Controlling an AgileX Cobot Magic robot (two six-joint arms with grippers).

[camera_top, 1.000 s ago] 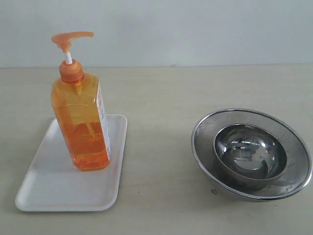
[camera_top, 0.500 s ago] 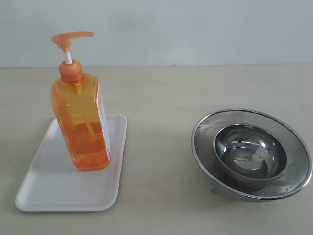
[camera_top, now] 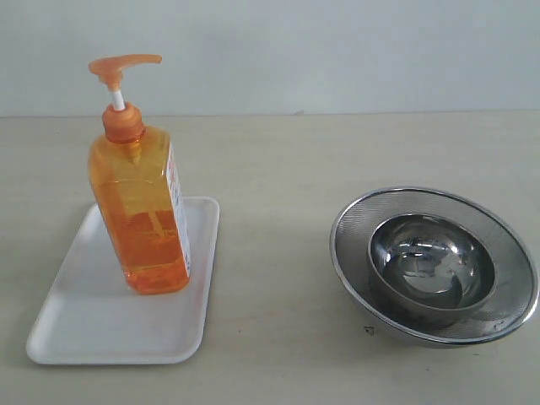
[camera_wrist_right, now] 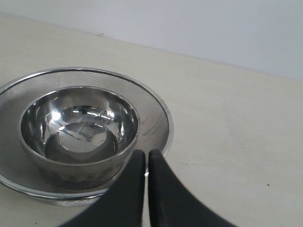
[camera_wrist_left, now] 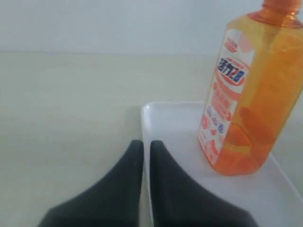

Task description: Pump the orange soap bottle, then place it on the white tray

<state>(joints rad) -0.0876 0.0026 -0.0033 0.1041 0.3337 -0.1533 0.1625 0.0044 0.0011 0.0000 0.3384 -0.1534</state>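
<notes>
Orange soap bottle (camera_top: 143,219) stands upright on the white tray (camera_top: 84,329), just ahead of the left end effector (camera_wrist_left: 146,144), whose fingers are pressed together on nothing at the tray's edge. The right end effector (camera_wrist_right: 146,154) is likewise together and empty, its tips beside the nested steel bowls (camera_wrist_right: 156,120) on the worktop (camera_top: 278,169).

1. The tray (camera_top: 101,331) lies on the left of the worktop (camera_top: 278,287).
2. The soap bottle (camera_top: 143,219) stands upright on the tray, toward its far end.
3. Well apart on the right sits a wide mesh bowl (camera_top: 350,253), with a smaller bowl (camera_top: 430,274) nested inside it.
4. A wall (camera_top: 337,51) stands behind the worktop.
</notes>
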